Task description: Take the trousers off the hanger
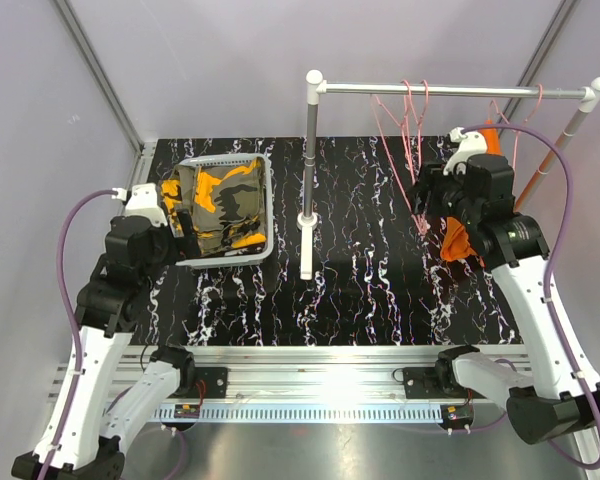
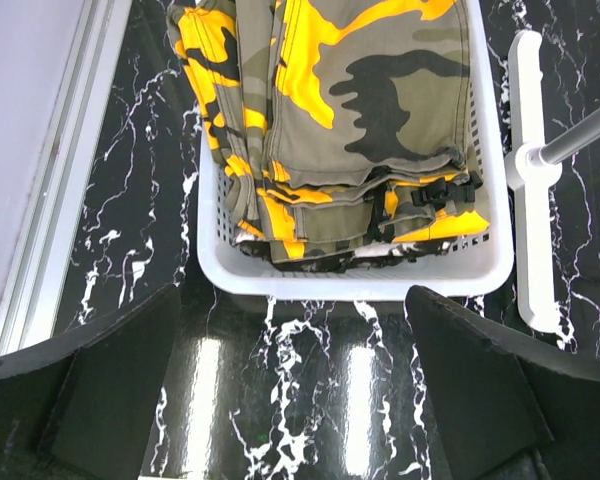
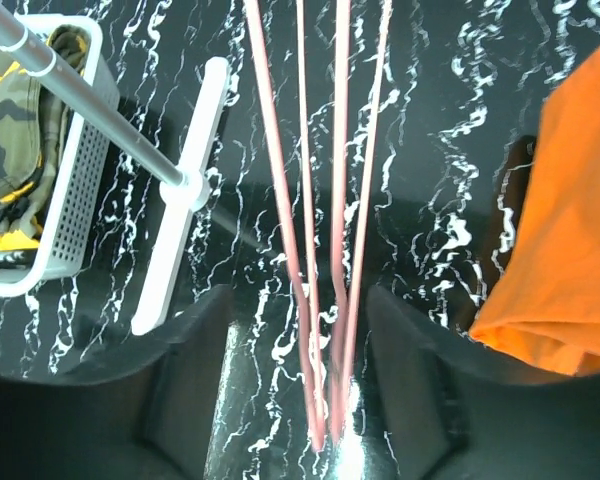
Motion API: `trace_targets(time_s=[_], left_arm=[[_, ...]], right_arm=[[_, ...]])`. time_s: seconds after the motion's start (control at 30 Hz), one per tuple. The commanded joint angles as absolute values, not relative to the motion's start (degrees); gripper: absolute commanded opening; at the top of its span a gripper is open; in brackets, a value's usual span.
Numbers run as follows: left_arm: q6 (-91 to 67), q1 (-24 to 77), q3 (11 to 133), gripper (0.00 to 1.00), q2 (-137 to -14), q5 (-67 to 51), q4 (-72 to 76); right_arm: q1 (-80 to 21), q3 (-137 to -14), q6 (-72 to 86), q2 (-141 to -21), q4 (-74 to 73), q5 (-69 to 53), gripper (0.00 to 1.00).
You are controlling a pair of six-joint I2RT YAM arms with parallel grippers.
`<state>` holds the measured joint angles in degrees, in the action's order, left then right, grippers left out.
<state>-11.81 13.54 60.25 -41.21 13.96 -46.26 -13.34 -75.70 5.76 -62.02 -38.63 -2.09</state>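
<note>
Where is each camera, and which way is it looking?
Top camera: high behind the arms, looking down on the whole table; both arms show.
Left wrist: above the basket of camouflage trousers, looking down; its fingers show.
Right wrist: looking down past pink hangers and orange trousers; its fingers show.
Both wrists see the basket.

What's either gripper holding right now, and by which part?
Nothing: left gripper is open, facing the basket; right gripper is open around the pink hangers, not clamped on them.

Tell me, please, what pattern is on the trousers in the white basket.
Olive and yellow-orange camouflage; the trousers show best in the left wrist view.
</note>
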Motion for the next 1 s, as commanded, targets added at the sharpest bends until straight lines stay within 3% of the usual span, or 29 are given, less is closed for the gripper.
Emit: trace_targets(time_s=[0.0, 0.03, 0.07, 0.33, 0.63, 0.87, 0.97], left_arm=[[-11.2, 13.5, 58.5, 0.99, -40.3, 13.9, -40.0], [-11.8, 13.5, 57.4, 0.99, -39.6, 14.8, -39.1], [-12.0, 13.4, 56.6, 0.99, -39.3, 15.3, -38.6], [-14.1, 13.4, 51.3, 0.99, -33.8, 20.7, -36.3], [-14.9, 13.5, 49.9, 0.99, -33.9, 15.9, -36.5], [-14.4, 13.9, 49.7, 0.99, -34.0, 13.2, -36.2], [-14.2, 14.1, 49.5, 0.99, -33.7, 12.5, -35.9]], right_arm=[[-13.3, -76.4, 5.6, -58.1, -38.0, 1.8, 0.68], [-13.2, -76.5, 6.1, -57.5, -38.6, 3.0, 0.93], [-13.3, -76.6, 6.5, -56.9, -39.6, 3.5, 0.99], [-13.2, -82.1, 11.1, -55.5, -51.5, 18.7, 1.0], [-13.0, -82.0, 8.3, -56.9, -51.2, 35.9, 1.0], [-9.7, -80.2, 7.4, -61.7, -44.5, 39.8, 0.99], [-6.0, -80.3, 7.3, -63.4, -42.7, 36.1, 0.99]])
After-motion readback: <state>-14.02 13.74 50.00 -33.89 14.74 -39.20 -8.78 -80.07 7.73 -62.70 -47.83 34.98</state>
